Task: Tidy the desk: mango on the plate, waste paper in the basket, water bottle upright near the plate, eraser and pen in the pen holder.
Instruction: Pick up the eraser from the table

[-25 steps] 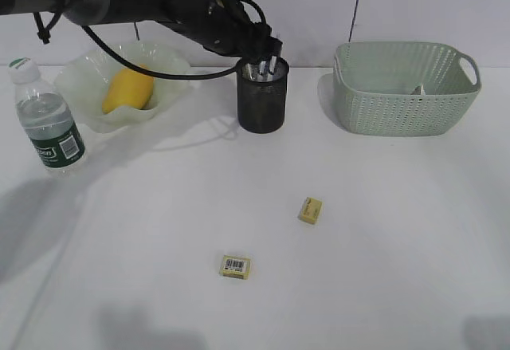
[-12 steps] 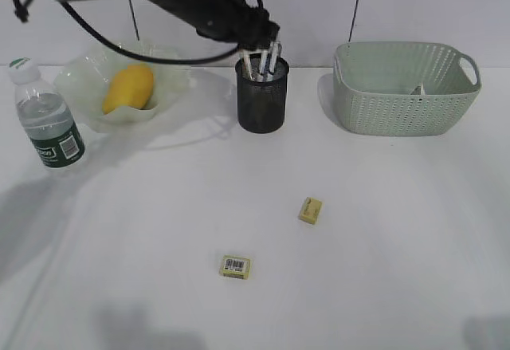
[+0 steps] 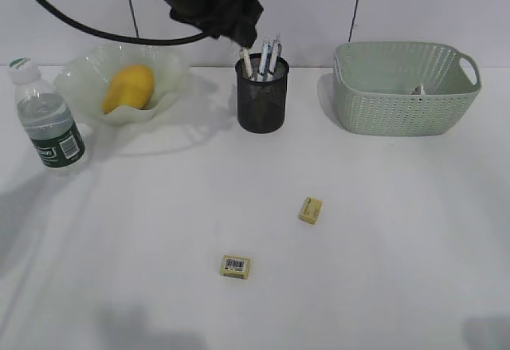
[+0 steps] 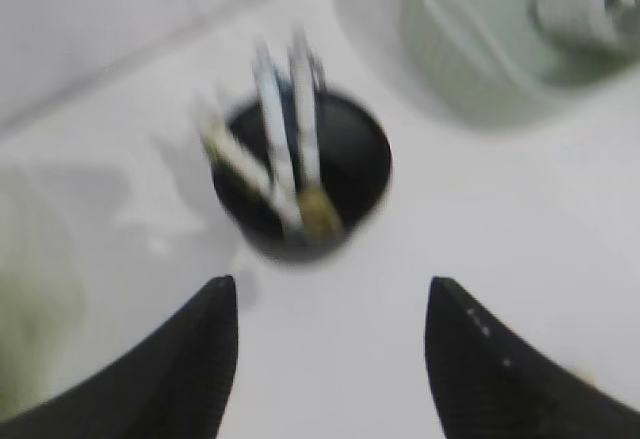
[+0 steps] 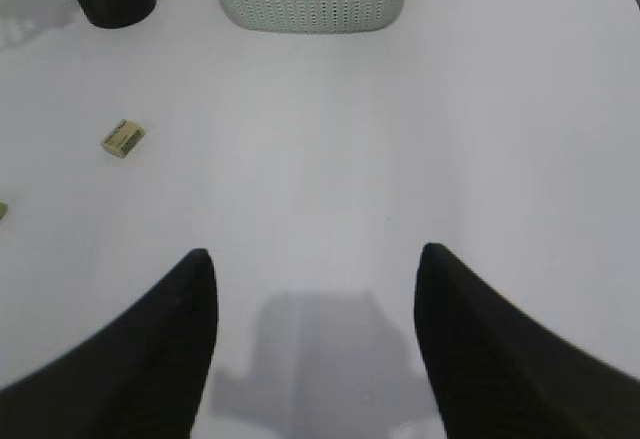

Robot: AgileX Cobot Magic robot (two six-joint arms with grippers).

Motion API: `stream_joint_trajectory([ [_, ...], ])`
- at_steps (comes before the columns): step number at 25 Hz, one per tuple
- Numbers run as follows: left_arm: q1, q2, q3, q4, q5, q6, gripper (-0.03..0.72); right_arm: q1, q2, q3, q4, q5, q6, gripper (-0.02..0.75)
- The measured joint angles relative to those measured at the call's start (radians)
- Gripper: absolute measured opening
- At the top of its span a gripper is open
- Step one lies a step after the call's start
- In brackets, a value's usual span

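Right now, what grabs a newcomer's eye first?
The yellow-orange mango lying in the ruffled pale green glass plate at back left. Next, the black wire-mesh pen holder with pens at back centre, the open left end effector above it. Two small yellow erasers lie loose on the white desk.

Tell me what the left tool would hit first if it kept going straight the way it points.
Probably the pens standing in the pen holder: they sit ahead of the open left tool, though depth is unclear.
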Motion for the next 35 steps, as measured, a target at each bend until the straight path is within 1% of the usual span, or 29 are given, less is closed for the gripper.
stream_joint_trajectory([
  [5, 0.0, -0.012, -0.001, 0.0, 0.199, 0.0, 0.456, 0.0, 0.0, 0.0, 0.0, 0.0, 0.0, 0.498],
  [12, 0.0, -0.012, -0.002, 0.0, 0.387, -0.015, 0.456, 0.0, 0.0, 0.0, 0.0, 0.0, 0.0, 0.498],
  [21, -0.001, -0.012, -0.005, -0.047, 0.404, -0.028, 0.455, 0.0, 0.0, 0.0, 0.0, 0.0, -0.001, 0.498],
  [26, -0.018, -0.017, -0.001, -0.052, 0.403, -0.049, 0.454, 0.0, 0.0, 0.0, 0.0, 0.0, -0.001, 0.498],
  [29, -0.023, -0.052, 0.053, -0.053, 0.403, -0.054, 0.454, 0.0, 0.0, 0.0, 0.0, 0.0, 0.0, 0.498],
  [35, -0.024, -0.206, 0.259, -0.026, 0.404, -0.056, 0.449, 0.0, 0.0, 0.0, 0.0, 0.0, 0.0, 0.498],
])
